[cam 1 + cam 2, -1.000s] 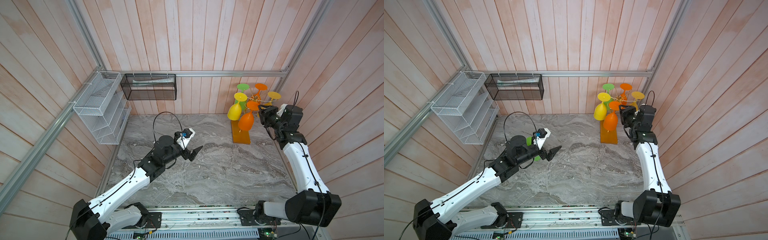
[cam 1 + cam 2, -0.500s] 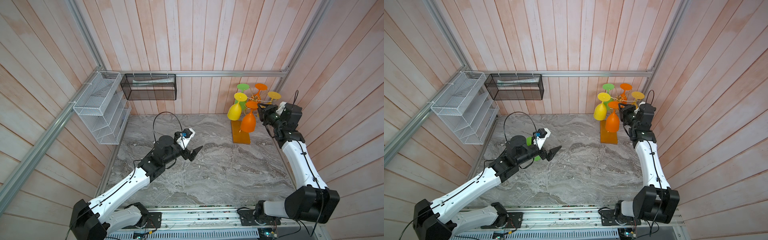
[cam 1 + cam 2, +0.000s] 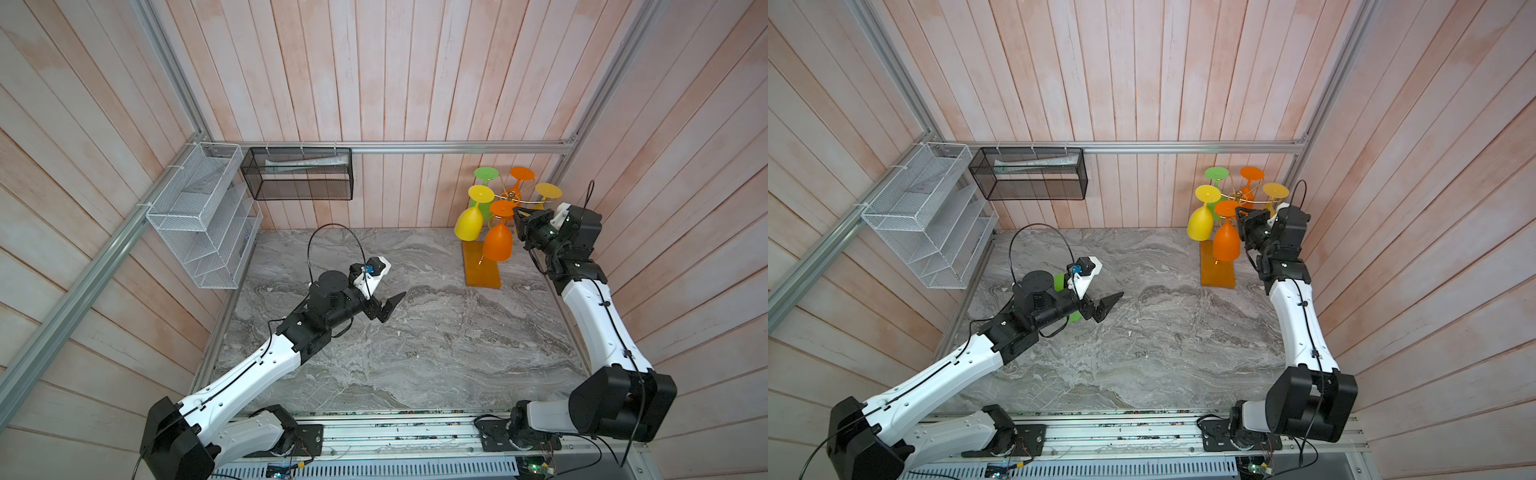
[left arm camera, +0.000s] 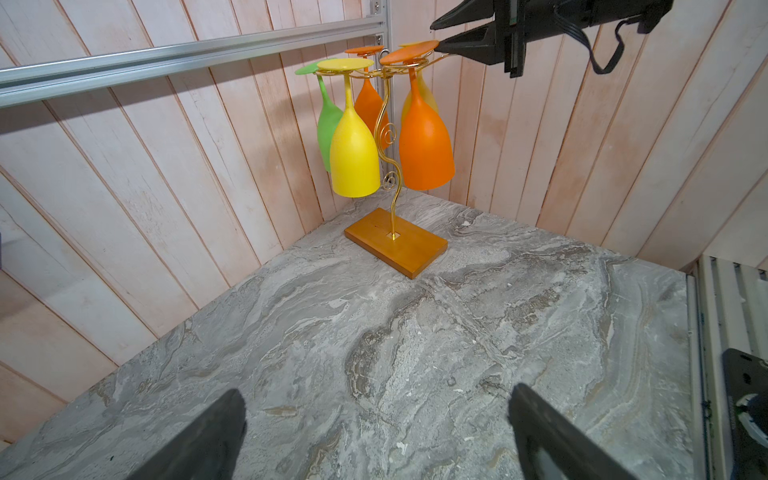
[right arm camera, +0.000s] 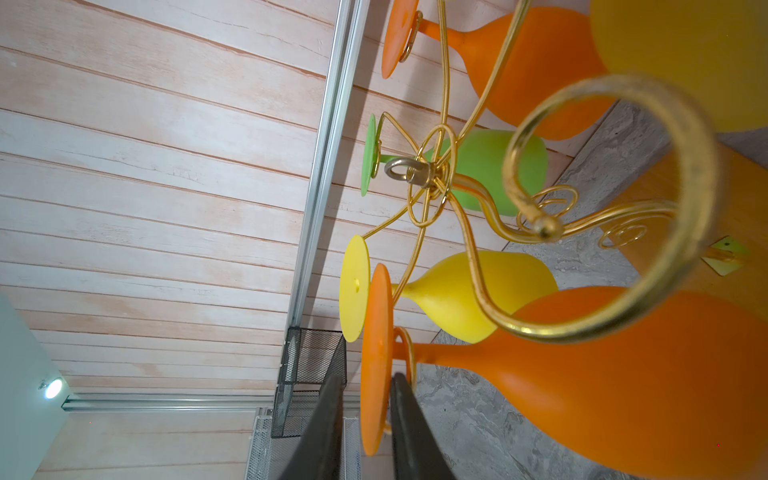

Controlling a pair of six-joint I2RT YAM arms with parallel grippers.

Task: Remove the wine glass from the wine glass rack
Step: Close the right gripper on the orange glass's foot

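The wine glass rack [image 3: 482, 270] [image 4: 395, 245], gold wire on an orange-brown wooden base, stands in the back right corner. Several coloured glasses hang from it upside down. The nearest, an orange wine glass [image 3: 498, 243] [image 3: 1226, 245] [image 4: 426, 149], hangs by its foot disc [image 5: 376, 374]. My right gripper [image 3: 515, 216] [image 5: 368, 376] straddles that disc edge-on. One finger lies against it and a thin gap shows at the other finger. My left gripper [image 3: 388, 307] [image 4: 378, 397] hovers wide open over the middle of the table, holding nothing.
A yellow glass [image 3: 468, 222] hangs just left of the orange one; green, orange and yellow glasses hang behind. A white mesh basket [image 3: 199, 216] and a black mesh basket [image 3: 297, 174] are on the left and back walls. A green object [image 3: 1061, 280] lies partly hidden under my left arm.
My right gripper has moved in toward the rack and its jaws have narrowed round the orange glass's foot. The left arm has not moved.
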